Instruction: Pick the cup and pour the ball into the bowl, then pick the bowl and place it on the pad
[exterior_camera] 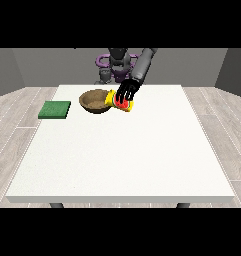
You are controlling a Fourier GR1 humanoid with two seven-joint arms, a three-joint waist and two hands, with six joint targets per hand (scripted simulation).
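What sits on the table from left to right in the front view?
Green pad → brown bowl → yellow and red cup, tipped toward the bowl and held by the robot hand.

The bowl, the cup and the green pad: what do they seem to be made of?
The bowl looks like wood or coconut shell: dull, mottled brown. The cup looks like plastic: smooth, bright yellow with red. The pad could be felt or foam: flat, matte green. None is certain from this view.
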